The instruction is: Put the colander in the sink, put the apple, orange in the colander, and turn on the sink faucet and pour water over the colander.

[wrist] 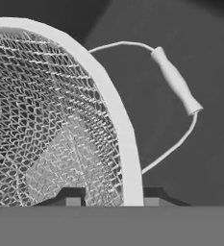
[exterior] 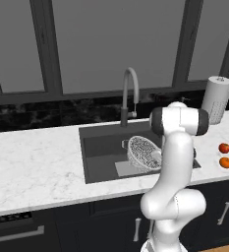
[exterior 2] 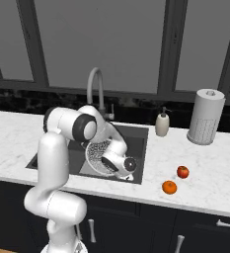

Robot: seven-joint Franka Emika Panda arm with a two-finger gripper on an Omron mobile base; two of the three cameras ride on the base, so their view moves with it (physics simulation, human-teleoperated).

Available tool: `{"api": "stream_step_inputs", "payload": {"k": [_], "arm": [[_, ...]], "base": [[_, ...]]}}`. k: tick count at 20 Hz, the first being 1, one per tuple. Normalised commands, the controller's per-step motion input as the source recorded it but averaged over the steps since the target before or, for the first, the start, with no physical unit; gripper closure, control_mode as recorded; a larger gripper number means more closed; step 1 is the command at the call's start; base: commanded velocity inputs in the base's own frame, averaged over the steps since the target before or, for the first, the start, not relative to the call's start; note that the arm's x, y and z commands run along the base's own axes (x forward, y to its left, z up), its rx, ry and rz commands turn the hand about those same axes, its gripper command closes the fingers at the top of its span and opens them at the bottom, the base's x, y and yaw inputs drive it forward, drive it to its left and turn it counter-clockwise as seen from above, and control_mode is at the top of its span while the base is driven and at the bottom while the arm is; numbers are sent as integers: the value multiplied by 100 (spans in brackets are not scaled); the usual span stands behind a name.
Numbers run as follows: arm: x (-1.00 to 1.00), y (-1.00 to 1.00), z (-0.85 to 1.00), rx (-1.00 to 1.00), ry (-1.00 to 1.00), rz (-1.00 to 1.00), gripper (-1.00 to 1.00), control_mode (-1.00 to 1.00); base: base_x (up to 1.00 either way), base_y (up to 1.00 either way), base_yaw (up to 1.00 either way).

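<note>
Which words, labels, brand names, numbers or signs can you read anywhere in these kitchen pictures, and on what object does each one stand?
None: no readable text appears in any view.
The small cream soap bottle bears no visible label.
The white perforated cylinder shows only holes, no print.
The round silver-white mesh colander, small red apple and bright orange fruit are unmarked.

A kitchen: marble counter (exterior: 37,157), sink (exterior: 101,142), faucet (exterior: 129,93), windows (exterior: 116,44).

No readable text anywhere (views perhaps too coarse).
</note>
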Motion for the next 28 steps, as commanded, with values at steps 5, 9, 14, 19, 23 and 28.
{"api": "stream_step_inputs", "payload": {"k": [5, 9, 14, 19, 23, 28], "arm": [[0, 32, 22, 0, -17, 3, -100, -100], [0, 0, 48, 0, -9, 6, -100, -100], [1, 0, 69, 0, -1, 7, -100, -100], [-1, -16, 85, 0, -1, 2, -100, -100], [-18, -31, 100, 0, -5, 1, -100, -100], [-32, -14, 100, 0, -7, 1, -100, -100]], "base": [[0, 0, 0], [0, 0, 0], [0, 0, 0], [0, 0, 0], [0, 0, 0], [0, 0, 0]]}}
